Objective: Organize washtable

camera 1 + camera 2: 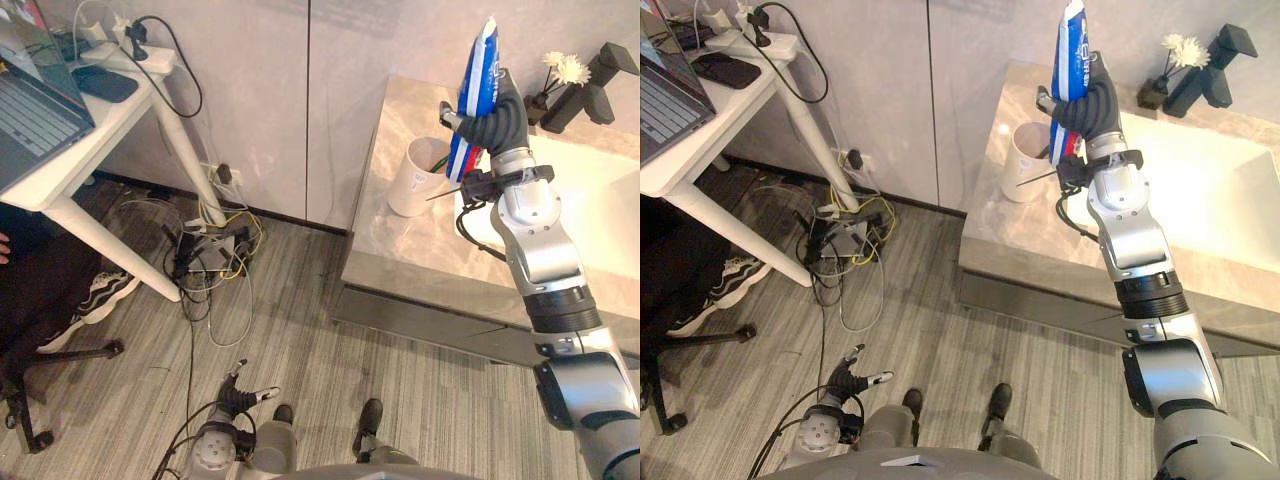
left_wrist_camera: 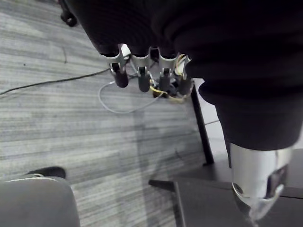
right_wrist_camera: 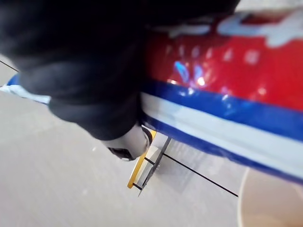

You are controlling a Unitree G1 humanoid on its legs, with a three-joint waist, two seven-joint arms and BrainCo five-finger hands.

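Blue, white and red, the toothpaste tube (image 1: 478, 90) is what I have in my right hand (image 1: 497, 125). The fingers are clamped around its lower half, and the tube stands nearly upright, raised above the counter (image 1: 400, 240). My right wrist view shows the tube's glossy side pressed against the hand's dark cover, with the thumb (image 3: 125, 144) curled in beneath it. A white cup (image 1: 415, 178) stands on the pale stone counter just beside the tube's lower end, on the side nearer the wall. I cannot tell from here whether the two touch. Something thin stands inside the cup, too small for me to make out. Further along the counter lies the white basin (image 1: 600, 200), and behind it a black faucet (image 1: 600, 85) with white flowers (image 1: 565, 68) in a dark vase next to it. My left hand (image 1: 845, 380) hangs low over the wood-look floor (image 1: 300, 340), well apart from the counter, its fingers (image 2: 142, 80) relaxed and spread, holding nothing.
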